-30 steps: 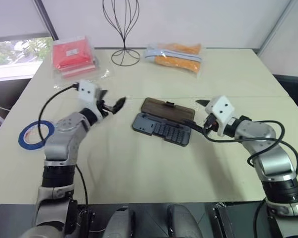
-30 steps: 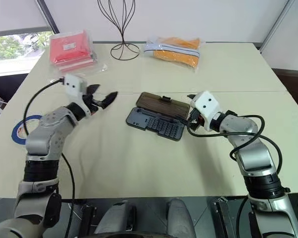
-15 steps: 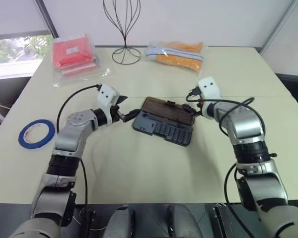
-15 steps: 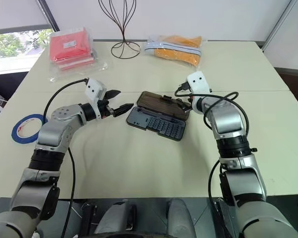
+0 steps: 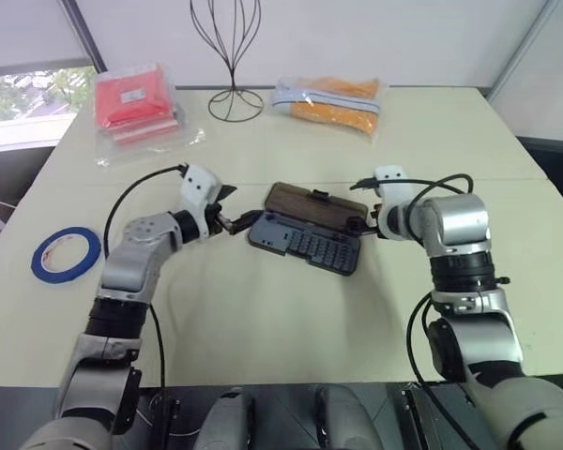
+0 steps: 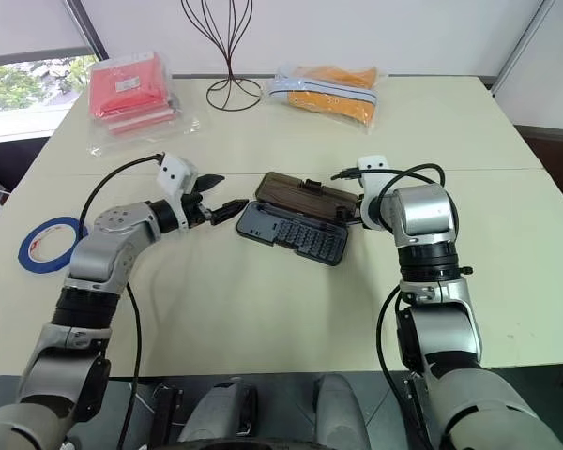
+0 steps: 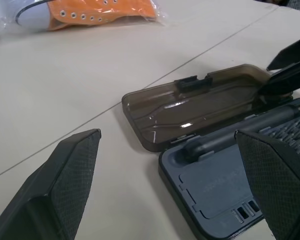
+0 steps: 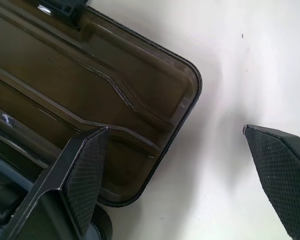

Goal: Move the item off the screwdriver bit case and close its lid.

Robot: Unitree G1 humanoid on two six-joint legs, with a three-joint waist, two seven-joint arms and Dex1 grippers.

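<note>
Lying open near the middle of the pale table [image 5: 291, 309], the screwdriver bit case [image 5: 305, 246] is showing a flat dark grey plastic base with rows of small bits, its long edges running slightly askew to the table's front edge. The lid [image 5: 316, 204], a translucent smoky brown panel with moulded ridges and a small black latch tab, is resting flat on the far side of the base. The left gripper [image 5: 233, 208] is hovering just beside the case's left end, its textured black fingers spread wide. The right gripper [image 8: 190, 180] is sitting at the lid's right corner, fingers likewise spread, one over the lid and one over bare table. The blue tape roll [image 5: 67, 255], a hollow ring, is lying well apart near the table's left edge. Bare tabletop is stretching in front of the case. A red packet [image 5: 136, 103], an orange packet [image 5: 328, 98] and a black wire stand [image 5: 228, 56] are lining the far edge.
</note>
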